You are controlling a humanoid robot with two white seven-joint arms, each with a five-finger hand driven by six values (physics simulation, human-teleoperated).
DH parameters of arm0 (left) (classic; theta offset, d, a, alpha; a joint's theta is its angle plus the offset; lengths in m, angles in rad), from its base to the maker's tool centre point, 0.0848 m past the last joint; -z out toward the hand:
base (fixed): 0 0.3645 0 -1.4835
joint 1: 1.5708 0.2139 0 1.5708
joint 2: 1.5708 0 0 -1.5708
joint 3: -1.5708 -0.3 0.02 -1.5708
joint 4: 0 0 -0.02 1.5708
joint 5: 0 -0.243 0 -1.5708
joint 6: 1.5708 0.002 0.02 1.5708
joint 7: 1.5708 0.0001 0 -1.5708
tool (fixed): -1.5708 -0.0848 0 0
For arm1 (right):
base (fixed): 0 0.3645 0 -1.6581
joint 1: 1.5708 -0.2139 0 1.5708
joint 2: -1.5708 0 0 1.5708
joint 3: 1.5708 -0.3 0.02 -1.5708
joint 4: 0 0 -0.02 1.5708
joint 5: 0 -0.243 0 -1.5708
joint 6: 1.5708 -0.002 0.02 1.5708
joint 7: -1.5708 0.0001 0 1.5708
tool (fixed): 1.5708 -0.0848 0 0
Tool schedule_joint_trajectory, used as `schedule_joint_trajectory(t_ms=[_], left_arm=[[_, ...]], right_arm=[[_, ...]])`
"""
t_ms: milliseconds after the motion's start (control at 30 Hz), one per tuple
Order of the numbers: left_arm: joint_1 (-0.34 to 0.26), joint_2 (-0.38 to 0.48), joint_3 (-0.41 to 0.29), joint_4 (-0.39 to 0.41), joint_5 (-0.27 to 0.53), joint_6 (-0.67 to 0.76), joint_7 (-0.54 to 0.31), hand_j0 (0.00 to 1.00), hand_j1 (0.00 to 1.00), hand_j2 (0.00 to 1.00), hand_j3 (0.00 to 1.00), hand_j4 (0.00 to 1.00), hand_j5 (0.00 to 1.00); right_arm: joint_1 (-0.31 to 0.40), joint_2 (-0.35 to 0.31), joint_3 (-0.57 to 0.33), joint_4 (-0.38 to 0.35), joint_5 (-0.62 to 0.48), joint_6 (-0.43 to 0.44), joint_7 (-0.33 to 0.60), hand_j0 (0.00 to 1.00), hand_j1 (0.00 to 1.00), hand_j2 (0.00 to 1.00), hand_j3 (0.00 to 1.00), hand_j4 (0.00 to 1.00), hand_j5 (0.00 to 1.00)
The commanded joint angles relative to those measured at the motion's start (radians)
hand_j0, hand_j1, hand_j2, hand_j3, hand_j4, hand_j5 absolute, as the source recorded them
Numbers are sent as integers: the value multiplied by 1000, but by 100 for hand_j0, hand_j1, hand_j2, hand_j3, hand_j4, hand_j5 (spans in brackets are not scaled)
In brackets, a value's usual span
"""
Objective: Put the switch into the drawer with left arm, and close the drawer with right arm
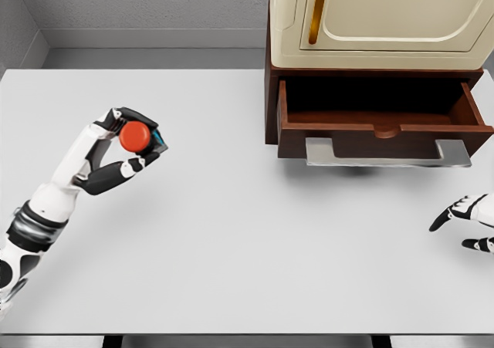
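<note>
One camera view, from the head, covers the whole scene: a pale grey table (231,248) with a cream cabinet (378,16) at its far right side, and below that cabinet a dark wooden drawer (378,124) pulled open toward the robot, its grey handle (386,153) facing the near edge and its inside dark and apparently bare. At the left, the left hand (127,151) holds the switch (137,135), a small unit with a round red button on top and a blue-and-black body under it, pinched between the fingers above and the thumb below, raised over the table and well apart from the drawer. The right hand (467,217) shows only at the right edge, low and near the drawer's front corner, its dark fingertips loosely spread and holding nothing. Judged from its look, the switch is a light, rigid plastic piece, not fragile, though the smooth domed button would likely be slippery and could press in under load; the flatter sides of the body seem the safer place to grip, and the present pinch across them looks sound. It still has to be carried rightward over the drawer's front wall and released inside before the right hand pushes the handle.
</note>
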Motion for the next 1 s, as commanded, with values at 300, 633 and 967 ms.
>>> schedule_joint_trajectory(t_ms=[300, 633, 967], left_arm=[[-81, -94, -17, 1, -34, 52, -40, 34, 34, 34, 34, 34, 34], [-149, -171, -17, 1, -86, 95, -61, 34, 34, 34, 34, 34, 34], [-210, -241, -34, 7, -138, 141, -63, 34, 34, 34, 34, 34, 34]], right_arm=[[-17, 0, 7, -2, -7, 3, 0, 65, 65, 65, 65, 65, 65], [-49, -2, 7, -3, -10, 3, 0, 65, 65, 65, 65, 65, 65], [-51, -5, 5, -22, -42, 3, 0, 66, 66, 66, 66, 66, 66]])
